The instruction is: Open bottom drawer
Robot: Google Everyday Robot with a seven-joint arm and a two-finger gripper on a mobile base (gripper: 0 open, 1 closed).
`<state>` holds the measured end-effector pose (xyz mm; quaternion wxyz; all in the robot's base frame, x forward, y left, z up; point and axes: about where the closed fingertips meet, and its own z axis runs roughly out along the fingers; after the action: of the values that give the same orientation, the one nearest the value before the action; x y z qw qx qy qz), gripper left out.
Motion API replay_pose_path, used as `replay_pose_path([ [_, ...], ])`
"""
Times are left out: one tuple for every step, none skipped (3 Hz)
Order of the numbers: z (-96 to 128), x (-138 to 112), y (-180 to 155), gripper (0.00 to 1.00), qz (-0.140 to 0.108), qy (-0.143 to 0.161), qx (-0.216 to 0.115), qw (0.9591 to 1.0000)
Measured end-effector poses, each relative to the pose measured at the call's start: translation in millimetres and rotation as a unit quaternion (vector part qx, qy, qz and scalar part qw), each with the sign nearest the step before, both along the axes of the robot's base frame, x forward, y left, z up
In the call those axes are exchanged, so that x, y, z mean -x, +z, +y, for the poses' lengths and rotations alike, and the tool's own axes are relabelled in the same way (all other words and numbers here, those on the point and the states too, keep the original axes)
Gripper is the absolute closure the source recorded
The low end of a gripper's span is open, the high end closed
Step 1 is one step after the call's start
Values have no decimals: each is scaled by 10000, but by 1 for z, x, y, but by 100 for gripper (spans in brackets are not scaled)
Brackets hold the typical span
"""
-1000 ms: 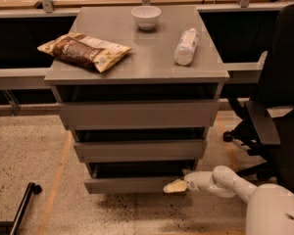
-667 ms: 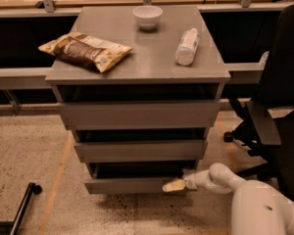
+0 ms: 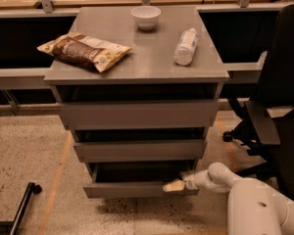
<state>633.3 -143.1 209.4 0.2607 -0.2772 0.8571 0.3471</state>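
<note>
The grey cabinet has three drawer fronts. The bottom drawer (image 3: 132, 189) is the lowest and narrowest front, near the floor, with a dark gap above it. My gripper (image 3: 172, 185) reaches in from the lower right on a white arm, and its pale tip rests at the top edge of the bottom drawer front, right of centre. The middle drawer front (image 3: 139, 150) and the top drawer front (image 3: 137, 114) sit above it.
On the cabinet top lie a chip bag (image 3: 83, 50), a white bowl (image 3: 146, 16) and a plastic bottle (image 3: 185, 46) on its side. A black office chair (image 3: 279, 102) stands close on the right. A black pole (image 3: 19, 209) lies on the speckled floor at lower left.
The white arm has come further into view at the lower right. The gripper tip stays at the bottom drawer's top edge, and the drawer front looks slightly further out.
</note>
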Motion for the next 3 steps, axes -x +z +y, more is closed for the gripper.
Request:
replay_pose_path([
  [-3, 25, -14, 41, 608, 110, 162, 9980],
  [-5, 37, -19, 65, 899, 161, 235, 9955],
  [-8, 53, -21, 71, 1246, 316, 263, 9914],
])
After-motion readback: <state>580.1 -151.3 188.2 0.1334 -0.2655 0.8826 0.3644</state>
